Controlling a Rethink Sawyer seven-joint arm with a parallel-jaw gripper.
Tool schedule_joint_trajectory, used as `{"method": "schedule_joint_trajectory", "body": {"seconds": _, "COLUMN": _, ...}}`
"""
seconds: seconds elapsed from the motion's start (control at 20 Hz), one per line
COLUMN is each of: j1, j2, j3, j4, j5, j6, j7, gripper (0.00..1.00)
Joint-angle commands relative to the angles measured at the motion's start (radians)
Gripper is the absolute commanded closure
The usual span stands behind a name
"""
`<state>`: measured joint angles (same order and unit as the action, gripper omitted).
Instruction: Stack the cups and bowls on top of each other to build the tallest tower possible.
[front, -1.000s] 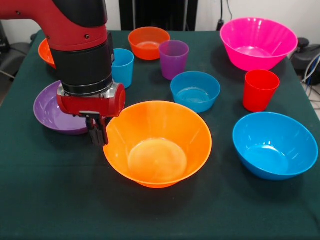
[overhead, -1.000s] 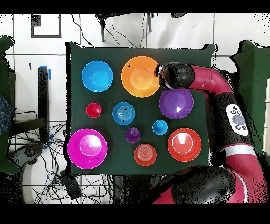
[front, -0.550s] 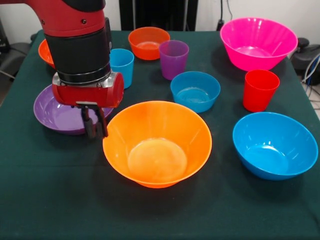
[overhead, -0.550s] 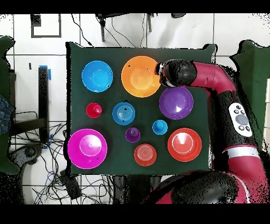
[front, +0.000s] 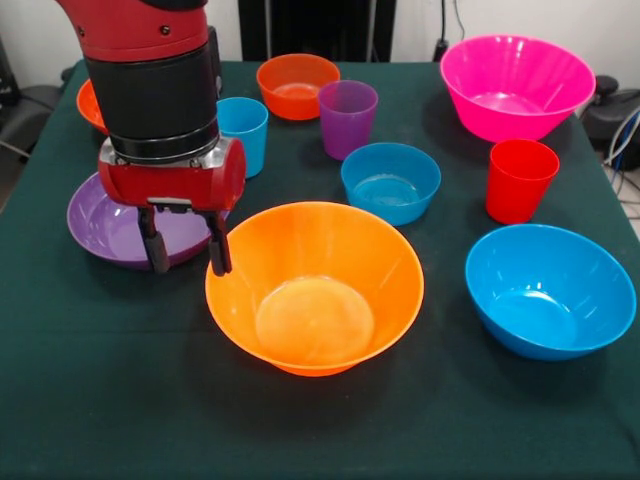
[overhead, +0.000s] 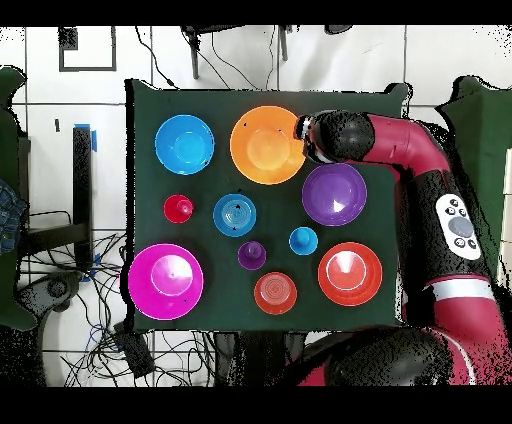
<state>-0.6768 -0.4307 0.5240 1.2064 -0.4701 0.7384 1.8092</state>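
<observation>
My gripper (front: 189, 266) hangs open and empty just left of the large orange bowl (front: 315, 290), over the near edge of the purple shallow bowl (front: 105, 228). Its right finger (front: 219, 250) is over the orange bowl's left rim. Behind stand the light blue cup (front: 246, 128), the purple cup (front: 347, 116) and a small orange bowl (front: 297, 85). A small blue bowl (front: 390, 182), the red cup (front: 519, 178), the large blue bowl (front: 550, 290) and the pink bowl (front: 517, 86) lie to the right. Nothing is stacked.
The arm (front: 155, 90) half hides a red-orange bowl (front: 88, 104) at the back left. From above, the arm (overhead: 410, 165) reaches over the table's right side, between the orange bowl (overhead: 262, 145) and the purple bowl (overhead: 334, 194). The red-orange bowl (overhead: 350, 273) sits nearest the base.
The fingers have spread from shut to open. The gripper has lifted slightly. No bowl or cup has moved.
</observation>
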Motion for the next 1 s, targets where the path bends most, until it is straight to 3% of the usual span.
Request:
{"method": "schedule_joint_trajectory", "body": {"seconds": 0.05, "j1": 0.003, "j2": 0.042, "j3": 0.02, "j4": 0.023, "j5": -0.103, "j6": 0.017, "j7": -0.276, "gripper": 0.0}}
{"method": "schedule_joint_trajectory", "body": {"seconds": 1.0, "j1": 0.004, "j2": 0.086, "j3": 0.02, "j4": 0.031, "j5": -0.152, "j6": 0.002, "j7": -0.261, "gripper": 0.0}}
